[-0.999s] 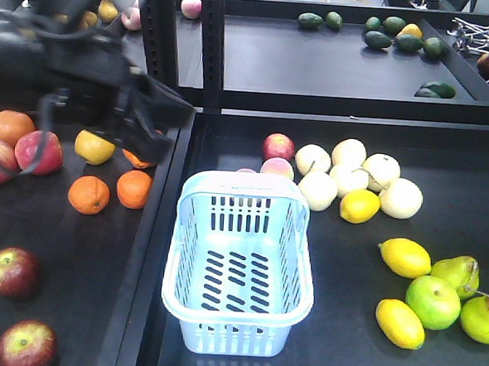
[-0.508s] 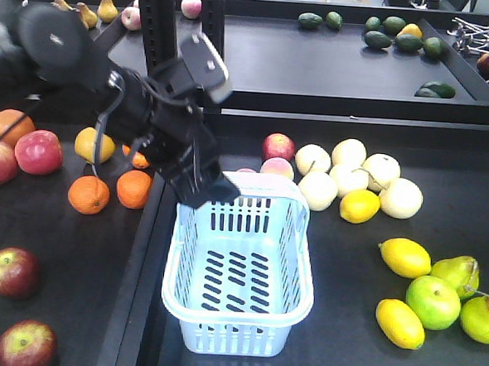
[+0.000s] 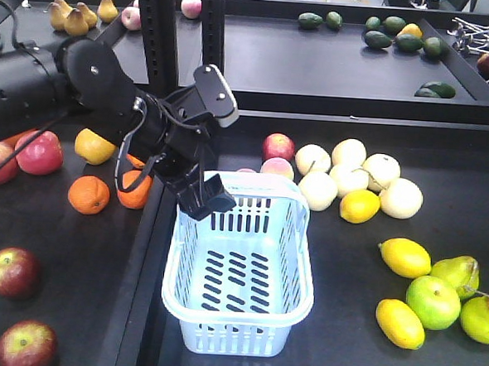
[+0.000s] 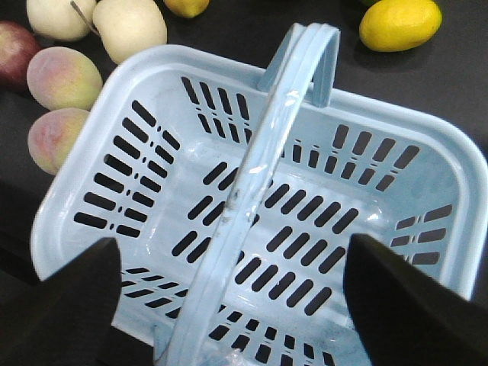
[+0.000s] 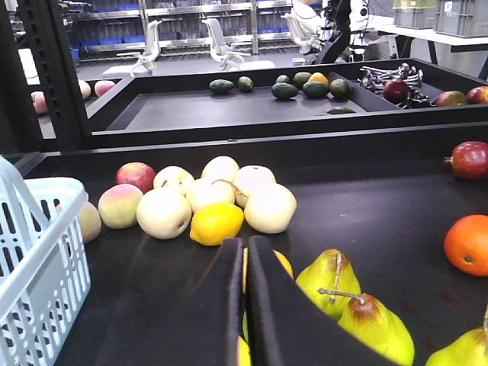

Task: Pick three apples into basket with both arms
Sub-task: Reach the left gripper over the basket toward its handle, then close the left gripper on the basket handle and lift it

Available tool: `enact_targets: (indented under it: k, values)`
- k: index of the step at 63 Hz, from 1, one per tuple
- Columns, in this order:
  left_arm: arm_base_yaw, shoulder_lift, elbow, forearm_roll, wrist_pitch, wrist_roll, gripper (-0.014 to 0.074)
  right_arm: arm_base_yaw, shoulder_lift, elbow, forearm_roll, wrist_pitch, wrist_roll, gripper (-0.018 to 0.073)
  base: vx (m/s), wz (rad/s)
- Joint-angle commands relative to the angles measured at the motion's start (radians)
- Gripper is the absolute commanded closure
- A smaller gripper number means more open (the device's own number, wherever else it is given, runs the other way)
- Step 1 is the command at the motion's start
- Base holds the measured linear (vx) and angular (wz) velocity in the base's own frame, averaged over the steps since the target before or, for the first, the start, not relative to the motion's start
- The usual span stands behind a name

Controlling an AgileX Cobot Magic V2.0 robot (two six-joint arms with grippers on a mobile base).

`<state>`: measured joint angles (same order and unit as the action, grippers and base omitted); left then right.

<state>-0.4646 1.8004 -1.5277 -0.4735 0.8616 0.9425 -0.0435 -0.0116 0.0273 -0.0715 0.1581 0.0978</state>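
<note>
Two dark maroon apples (image 3: pixel 13 271) lie left of the basket (image 3: pixel 233 338), on the neighbouring tray (image 3: pixel 74 247); third not identified. Judged firm, weighty, waxy-slick and bruisable, so grip across the widest girth.

The left gripper (image 3: pixel 208 204) hangs over the basket's rear-left corner, fingers spread, empty. The right gripper (image 5: pixel 245 242), fingers pressed together, sits right of the basket by pears (image 5: pixel 335 280).

Matte black surface; shelving posts (image 3: pixel 158 28) behind the basket, office chairs (image 5: pixel 221 42) far beyond.

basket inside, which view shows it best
Left wrist view: it looks straight down into the basket, slotted floor bare. Front view shows it nearly whole but farther off; right wrist view catches only one corner.
</note>
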Motion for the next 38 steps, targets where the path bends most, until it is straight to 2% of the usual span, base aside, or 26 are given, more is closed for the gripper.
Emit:
enact_targets:
  k: [1, 22, 31, 38]
  values:
    - [-0.003, -0.019, -0.034, -0.026, -0.039, 0.003, 0.0036, -0.006, -0.013, 0.014, -0.011, -0.078, 0.0, 0.0564, 0.0, 0.0]
    - [-0.003, 0.052, -0.034, -0.001, -0.099, 0.003, 0.0064, -0.006, -0.013, 0.014, -0.011, -0.078, 0.0, 0.0564, 0.0, 0.0]
    - [-0.003, 0.055, -0.034, -0.002, -0.075, -0.009, 0.0145, -0.006, -0.013, 0.014, -0.011, -0.078, 0.0, 0.0564, 0.0, 0.0]
    - [-0.003, 0.052, -0.034, -0.003, -0.051, -0.01, 0.0268, -0.006, -0.013, 0.014, -0.011, -0.078, 0.0, 0.0564, 0.0, 0.0]
